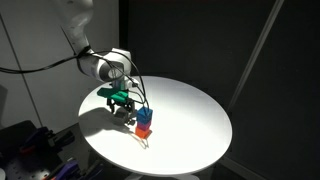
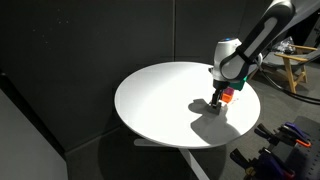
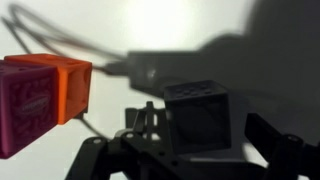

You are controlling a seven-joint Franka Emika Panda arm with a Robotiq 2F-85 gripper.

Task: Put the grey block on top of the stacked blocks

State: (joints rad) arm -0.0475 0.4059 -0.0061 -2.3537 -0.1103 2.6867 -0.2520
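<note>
The grey block point(image 3: 200, 118) rests on the white table between my gripper's fingers point(image 3: 207, 130) in the wrist view. The fingers are open around it, with a gap showing on the right side. The stacked blocks point(image 1: 145, 122) stand just beside the gripper point(image 1: 123, 103), blue above orange-red. In the wrist view the stack point(image 3: 45, 95) appears at the left edge as an orange and a magenta-looking cube. In both exterior views the gripper point(image 2: 217, 100) is low over the table next to the stack point(image 2: 228, 95), and it partly hides the grey block.
The round white table point(image 1: 190, 110) has its edge close behind the stack point(image 2: 250, 110). Dark curtains surround the table. Black cables trail from the wrist. Equipment sits below the table edge point(image 1: 30, 145).
</note>
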